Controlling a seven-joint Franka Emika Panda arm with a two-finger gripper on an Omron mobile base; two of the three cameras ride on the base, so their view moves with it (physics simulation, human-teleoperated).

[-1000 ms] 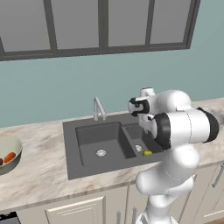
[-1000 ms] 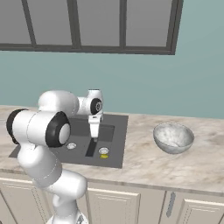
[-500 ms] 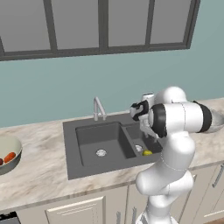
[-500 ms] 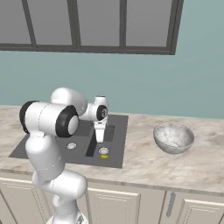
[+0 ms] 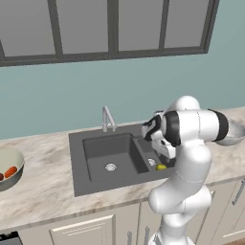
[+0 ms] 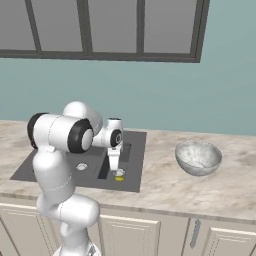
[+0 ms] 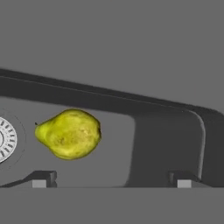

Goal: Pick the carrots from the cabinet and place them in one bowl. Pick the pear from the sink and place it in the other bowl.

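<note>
Sink basin: pear beside a frame-cut drain.

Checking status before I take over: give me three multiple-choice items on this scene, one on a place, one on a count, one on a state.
1. Where does the pear lie?
A. in the sink, beside a drain
B. in the grey bowl
C. on the counter

2. How many bowls stand on the counter?
A. one
B. two
C. three

3. How does the gripper stand?
A. shut on the pear
B. open above the basin floor
C. shut, empty

Key: 1 A, the hand view shows it on the basin floor; 2 B, cream bowl left, grey bowl right; 3 B, fingertips apart, pear untouched.
</note>
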